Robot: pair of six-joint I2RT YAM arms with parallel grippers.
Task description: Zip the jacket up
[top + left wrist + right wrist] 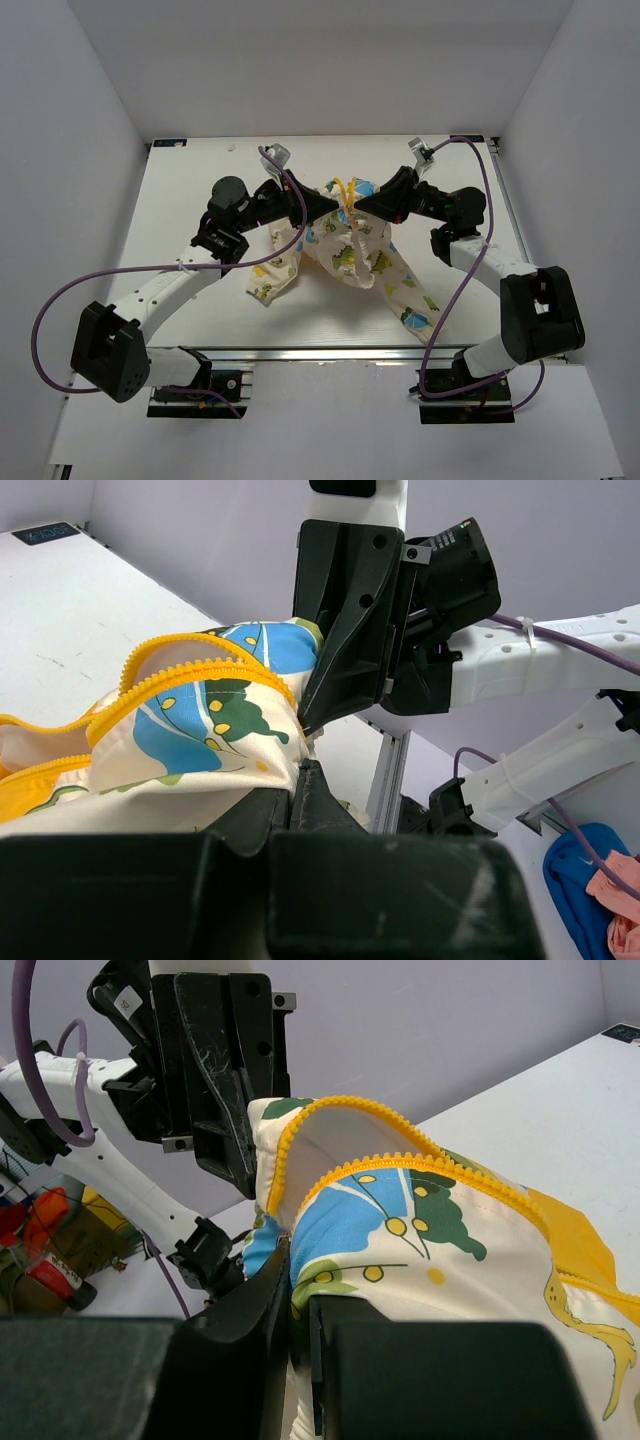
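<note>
**Over the counter (190, 200), both hands clenched on the jacket (345, 255)**

Your left hand (330, 206) and right hand (358, 207) meet almost tip to tip above the middle of the smooth white surface. Each is clamped on a fold of the garment. The wrist views show your black fingers (265, 1305) pressed together with soft cream cloth pinched between them. The cloth is printed with blue, green and yellow cartoon shapes. The zipper teeth (200, 670) are a ribbed yellow-orange strip. Its two rows curve apart in loose loops, unjoined. The jacket hangs bunched from the grip, and two limp lengths drape down onto the counter toward the near edge.
</note>
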